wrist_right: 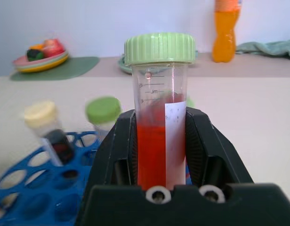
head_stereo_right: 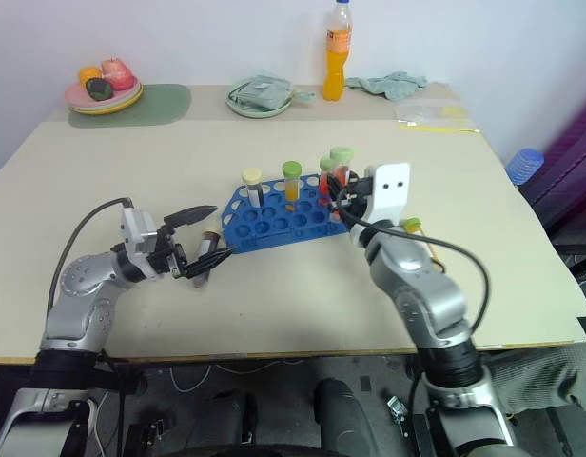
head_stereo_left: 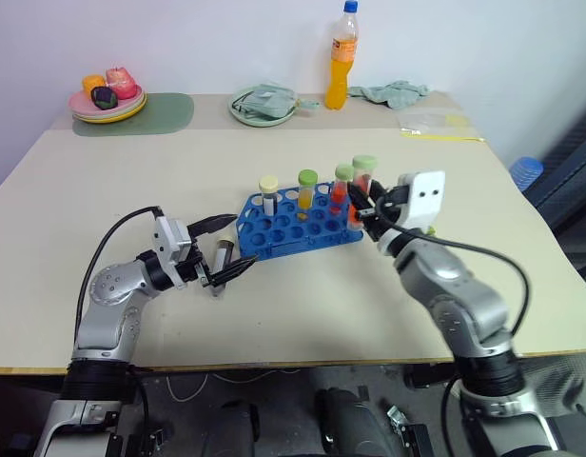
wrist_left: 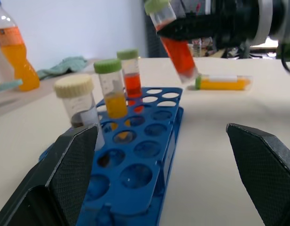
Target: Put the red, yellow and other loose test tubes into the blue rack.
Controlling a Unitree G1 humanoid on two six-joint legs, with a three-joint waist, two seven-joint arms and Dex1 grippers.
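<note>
Your right hand [wrist_right: 161,155] is clamped on a red test tube [wrist_right: 159,117] above the blue rack's [head_stereo_left: 302,224] right end — a tilted descent could knock the racked tubes. Left hand [head_stereo_left: 222,249] gapes beside a loose tube [head_stereo_left: 220,255] on the counter [head_stereo_left: 302,314].

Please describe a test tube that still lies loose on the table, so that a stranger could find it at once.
Start at the blue rack in the middle of the table. Beyond the rack's end nearest the right gripper, a tube of yellow liquid lies flat on the tabletop. Its neighbours stand in the rack or are clamped in that gripper; this green-capped one lies on its side.
</note>
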